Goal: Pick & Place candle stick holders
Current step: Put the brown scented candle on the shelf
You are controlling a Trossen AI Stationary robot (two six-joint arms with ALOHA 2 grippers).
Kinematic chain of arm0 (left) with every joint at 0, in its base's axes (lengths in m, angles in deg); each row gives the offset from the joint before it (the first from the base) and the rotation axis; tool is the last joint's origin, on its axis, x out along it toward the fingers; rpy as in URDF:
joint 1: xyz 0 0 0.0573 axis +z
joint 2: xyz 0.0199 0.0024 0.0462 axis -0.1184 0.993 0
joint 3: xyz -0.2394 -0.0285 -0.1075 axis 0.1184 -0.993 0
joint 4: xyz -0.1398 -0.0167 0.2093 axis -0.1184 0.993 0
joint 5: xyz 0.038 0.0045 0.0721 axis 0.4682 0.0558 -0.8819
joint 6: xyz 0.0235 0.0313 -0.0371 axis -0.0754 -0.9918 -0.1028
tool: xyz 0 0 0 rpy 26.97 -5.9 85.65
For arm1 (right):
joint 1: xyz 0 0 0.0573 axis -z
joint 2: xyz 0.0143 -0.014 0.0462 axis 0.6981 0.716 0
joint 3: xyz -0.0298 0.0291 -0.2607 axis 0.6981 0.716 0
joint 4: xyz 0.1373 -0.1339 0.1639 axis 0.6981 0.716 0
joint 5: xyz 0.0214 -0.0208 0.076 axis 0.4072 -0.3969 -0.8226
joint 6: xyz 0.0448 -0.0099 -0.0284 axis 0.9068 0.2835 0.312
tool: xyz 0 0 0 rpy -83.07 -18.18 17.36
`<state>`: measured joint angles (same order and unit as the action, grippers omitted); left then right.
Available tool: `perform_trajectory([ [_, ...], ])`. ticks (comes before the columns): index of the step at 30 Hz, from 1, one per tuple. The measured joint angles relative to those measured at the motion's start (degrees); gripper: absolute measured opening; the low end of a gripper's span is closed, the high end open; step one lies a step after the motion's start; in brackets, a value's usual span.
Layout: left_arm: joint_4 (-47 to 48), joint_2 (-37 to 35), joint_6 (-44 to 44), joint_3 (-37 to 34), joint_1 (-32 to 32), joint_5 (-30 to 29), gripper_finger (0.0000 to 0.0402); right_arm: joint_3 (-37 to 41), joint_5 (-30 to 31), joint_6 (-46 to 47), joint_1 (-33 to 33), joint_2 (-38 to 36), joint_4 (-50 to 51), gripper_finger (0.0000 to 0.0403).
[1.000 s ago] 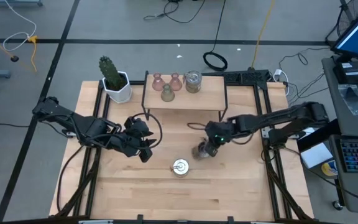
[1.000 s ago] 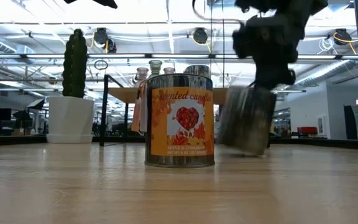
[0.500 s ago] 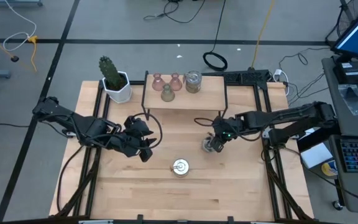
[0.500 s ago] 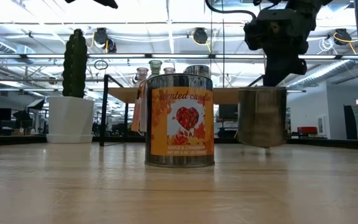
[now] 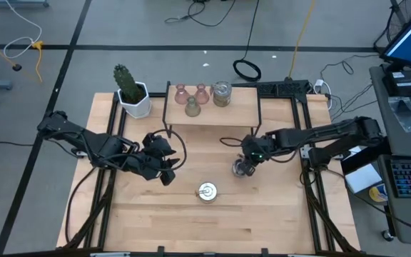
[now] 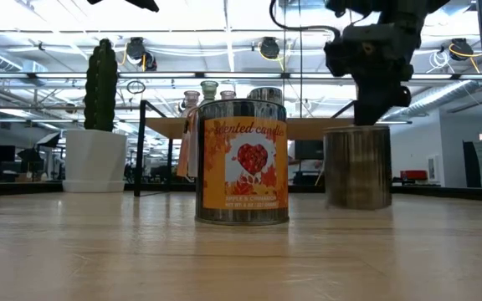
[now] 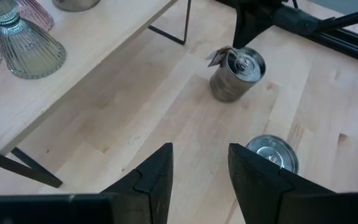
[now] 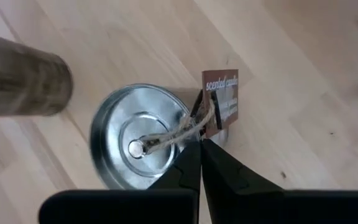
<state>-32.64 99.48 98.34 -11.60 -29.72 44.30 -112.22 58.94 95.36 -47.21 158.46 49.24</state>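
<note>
A silvery-grey tin candle holder stands upright right of the table's centre. My right gripper is directly above it, shut on the twine at its lid. A second tin holder with an orange label rests on its base nearer the front edge. On the low shelf stand two pink glass holders, an olive-green one and a silvery jar. My left gripper hovers open to the left of centre, with nothing between its fingers. My right gripper pinches the twine that runs from the lid's knob to a brown paper tag, between its two shut fingers. The fingers come slanting down from the table's right. The tin is upright below them. Whether its base touches the table cannot be told.
A white pot with a cactus stands at the far left corner. The shelf's thin black legs stand behind the working area. Bare wood lies along the table's near side.
The silvery-grey tin, tilted a second ago, has swung a little toward the table's right and far side. It now hangs upright under my right gripper, which has stayed shut. My left arm has kept still.
</note>
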Motion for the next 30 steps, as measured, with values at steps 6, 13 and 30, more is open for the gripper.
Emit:
perform_trajectory([
  [6,0.0,0.0,0.0,0.0,0.0,0.1,0.0154,0.0,-1.0,-1.2,0.0,2.5,-0.1,0.0000],
  [13,0.0,0.0,-0.3,0.0,0.0,0.5,0.0154,-0.1,-2.3,-3.0,0.0,2.9,0.2,0.0000],
  [30,0.0,0.0,-0.4,0.0,-1.0,0.6,0.0154,-0.1,-3.9,-7.0,0.0,2.9,1.2,0.0135],
])
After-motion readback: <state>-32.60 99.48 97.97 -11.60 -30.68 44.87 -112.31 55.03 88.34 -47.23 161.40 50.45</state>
